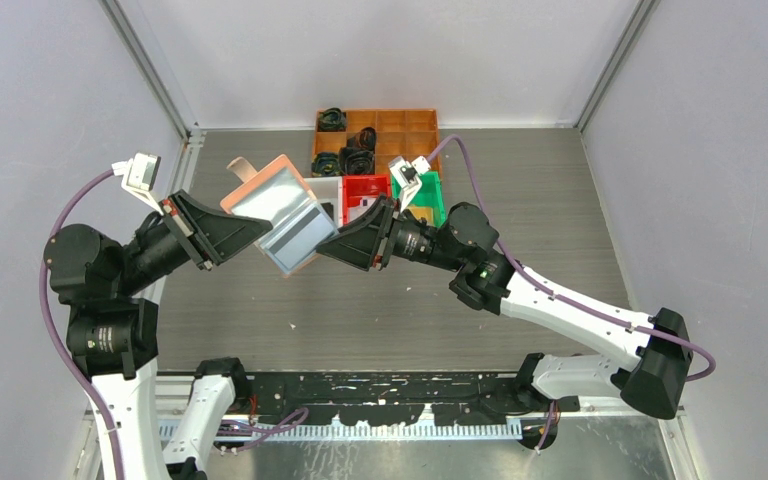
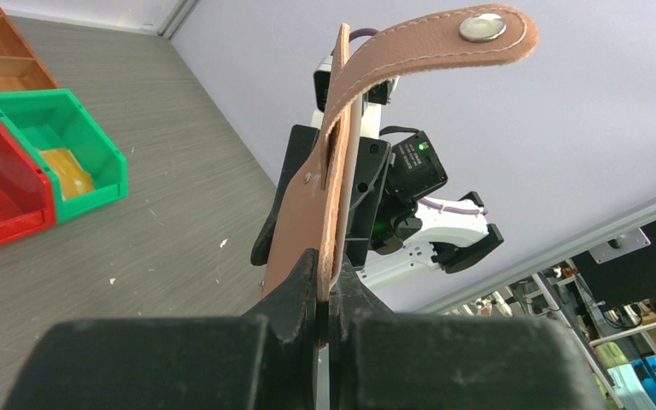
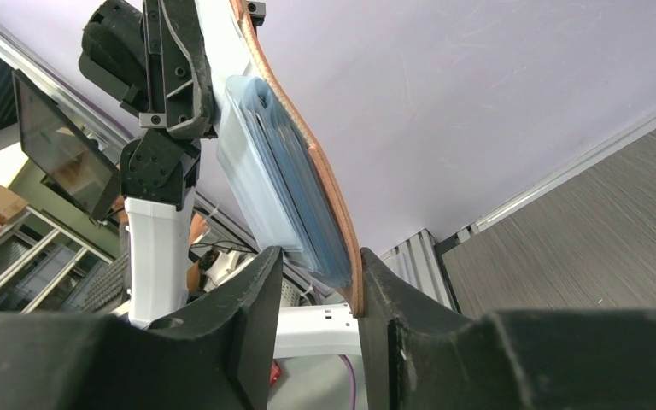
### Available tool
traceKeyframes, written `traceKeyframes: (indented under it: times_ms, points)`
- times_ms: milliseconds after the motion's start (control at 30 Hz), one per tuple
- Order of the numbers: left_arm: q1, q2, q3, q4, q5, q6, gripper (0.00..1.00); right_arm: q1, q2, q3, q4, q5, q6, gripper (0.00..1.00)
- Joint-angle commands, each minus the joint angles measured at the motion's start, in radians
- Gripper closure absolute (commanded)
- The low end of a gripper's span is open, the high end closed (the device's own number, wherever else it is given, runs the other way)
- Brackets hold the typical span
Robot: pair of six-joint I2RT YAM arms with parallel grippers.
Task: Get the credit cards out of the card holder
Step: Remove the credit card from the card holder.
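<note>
The card holder (image 1: 282, 212), tan-pink with a grey-blue pocket face, hangs tilted in the air above the table, its strap tab (image 1: 240, 168) pointing to the far left. My left gripper (image 1: 260, 228) is shut on its left edge; the left wrist view shows the tan back (image 2: 307, 196) edge-on between the closed jaws (image 2: 325, 290). My right gripper (image 1: 328, 243) is open, its jaws on either side of the holder's right edge (image 3: 290, 188), one finger against the tan back (image 3: 320, 290). An orange-yellow card (image 1: 420, 213) lies in the green bin. The black card is hidden.
An orange divided tray (image 1: 400, 125) with black coiled bundles (image 1: 357, 160) stands at the far middle. In front of it are a white bin (image 1: 325, 188), a red bin (image 1: 365, 185) with something whitish in it, and a green bin (image 1: 432, 190). Grey walls close both sides.
</note>
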Motion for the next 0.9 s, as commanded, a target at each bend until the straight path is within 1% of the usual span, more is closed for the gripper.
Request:
traceKeyframes:
  times_ms: [0, 200, 500, 667, 867]
  points:
    - [0.001, -0.005, 0.021, 0.098, 0.029, -0.053, 1.0, 0.004, -0.022, 0.035, 0.048, 0.02, -0.025, 0.57]
    - [0.002, 0.005, 0.033, 0.106, 0.021, -0.072, 1.0, 0.004, -0.038, 0.007, 0.072, 0.024, -0.019, 0.53]
    - [0.002, 0.007, 0.04, 0.114, 0.023, -0.089, 1.0, 0.004, -0.048, -0.02, 0.116, 0.025, -0.023, 0.49]
    - [0.002, 0.008, 0.046, 0.115, 0.025, -0.092, 1.0, 0.003, -0.054, -0.047, 0.154, 0.03, -0.027, 0.49]
    - [0.002, 0.008, 0.051, 0.116, 0.026, -0.1, 1.0, 0.004, -0.056, -0.049, 0.158, 0.042, -0.04, 0.48]
